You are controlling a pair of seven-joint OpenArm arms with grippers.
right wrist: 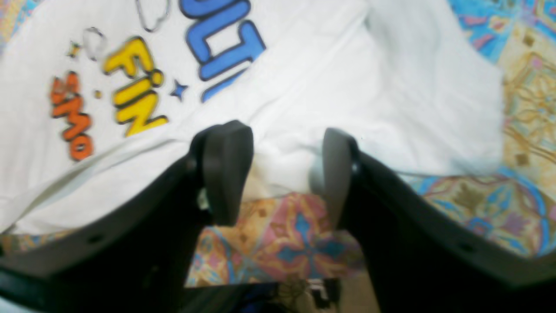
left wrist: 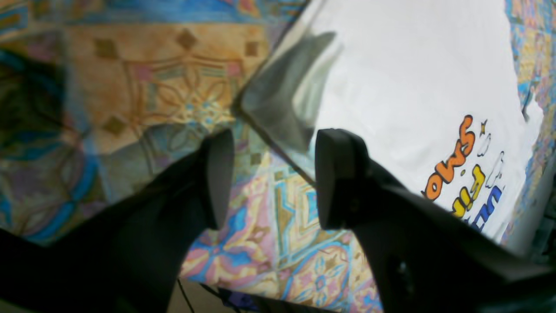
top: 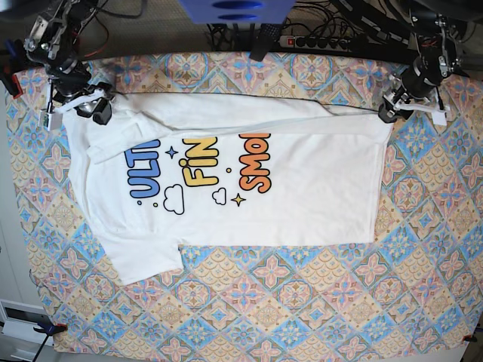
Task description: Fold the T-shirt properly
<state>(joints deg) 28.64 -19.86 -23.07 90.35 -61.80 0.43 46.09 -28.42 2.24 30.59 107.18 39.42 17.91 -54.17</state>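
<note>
The white T-shirt [top: 302,188] lies print up on the patterned cloth, neck end to the left, hem to the right. Its far long edge is folded in over the top of the blue, yellow and orange lettering [top: 200,170]. My right gripper [top: 95,113] is open at the shirt's far left corner; in the right wrist view [right wrist: 280,174] bunched white fabric [right wrist: 282,152] lies between its fingertips. My left gripper [top: 388,113] is open at the far hem corner; in the left wrist view [left wrist: 278,178] its fingers straddle the shirt's edge [left wrist: 278,143].
The patterned tablecloth [top: 302,302] covers the whole table. One sleeve [top: 143,260] sticks out toward the near left. A power strip [top: 317,41] and cables lie behind the far edge. A blue object [top: 234,9] stands at the far middle.
</note>
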